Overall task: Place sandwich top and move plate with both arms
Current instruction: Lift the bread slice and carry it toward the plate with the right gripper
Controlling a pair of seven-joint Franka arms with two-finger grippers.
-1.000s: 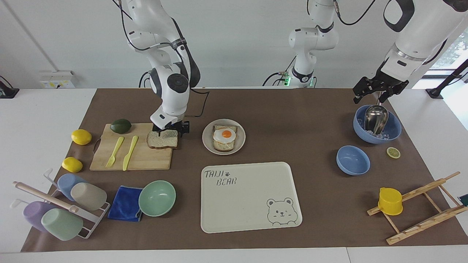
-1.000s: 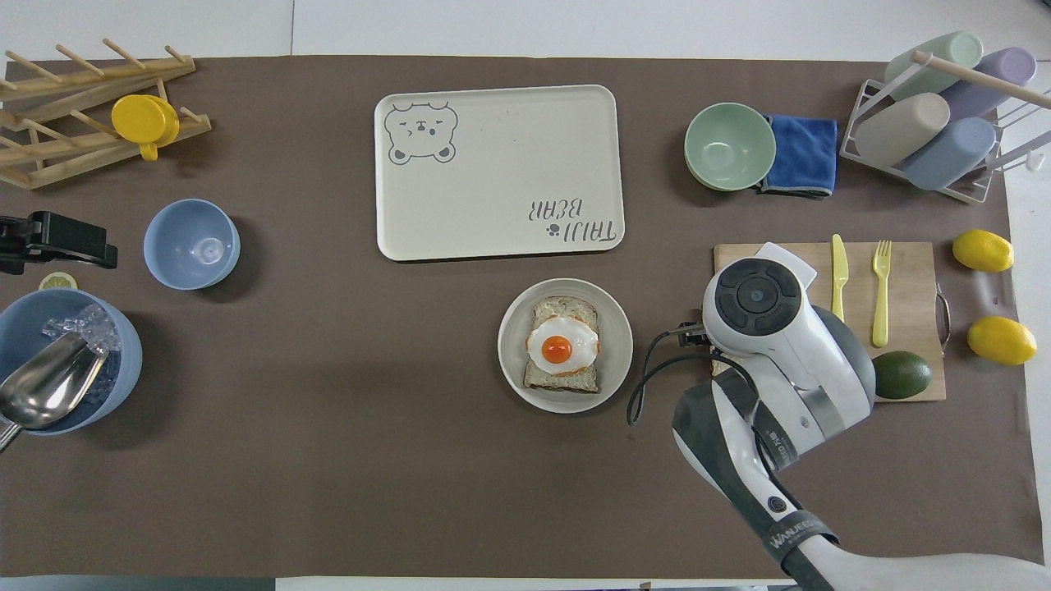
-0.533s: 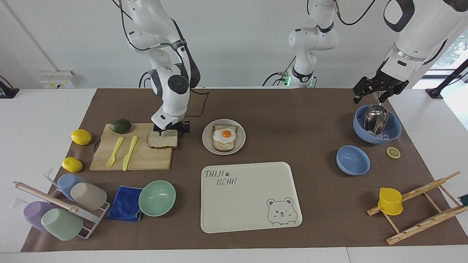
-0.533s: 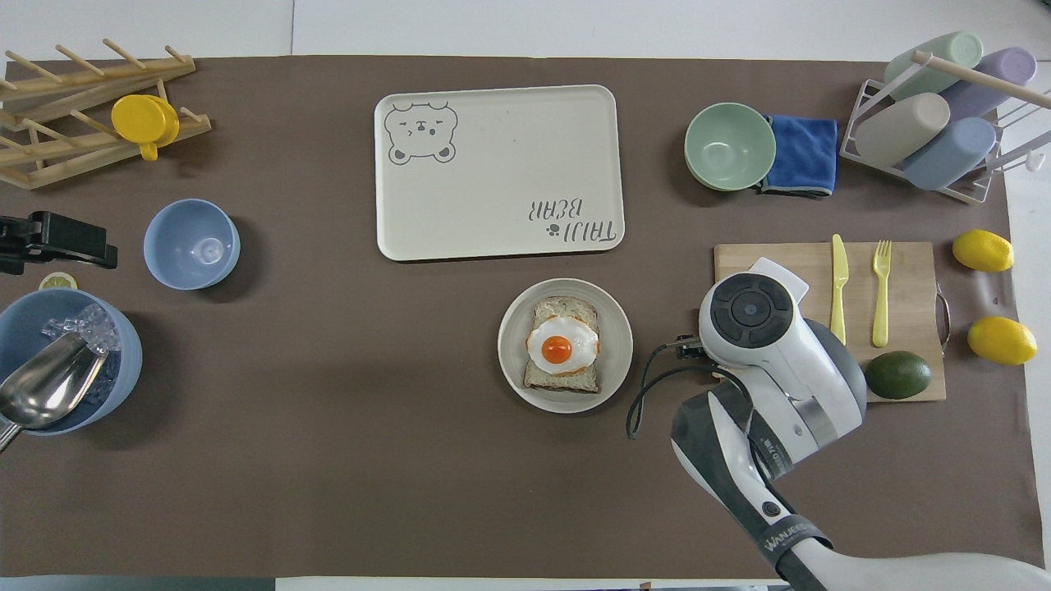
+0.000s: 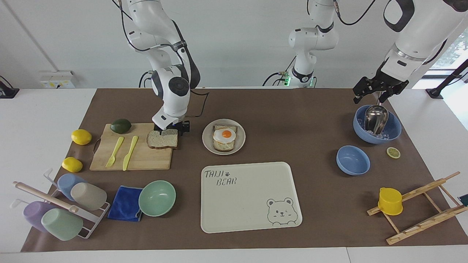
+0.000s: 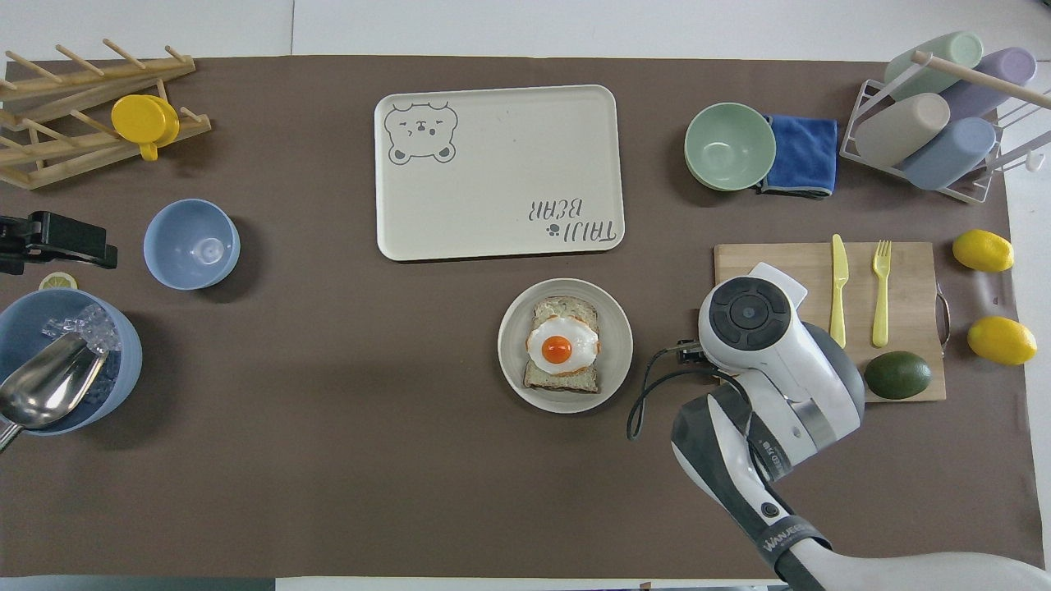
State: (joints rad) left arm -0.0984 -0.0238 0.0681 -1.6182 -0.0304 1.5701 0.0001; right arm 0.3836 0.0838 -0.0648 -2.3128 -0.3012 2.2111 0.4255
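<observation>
While low at the bread on the board, right claw spread wide, gripping nothing. Left claw wide too, waiting over the ice bowl. Plate beside the board.

Matt brown paper covers the table. The cutting board looks like pale smooth wood, the scoop glossy metal, the blue cloth soft fabric.
</observation>
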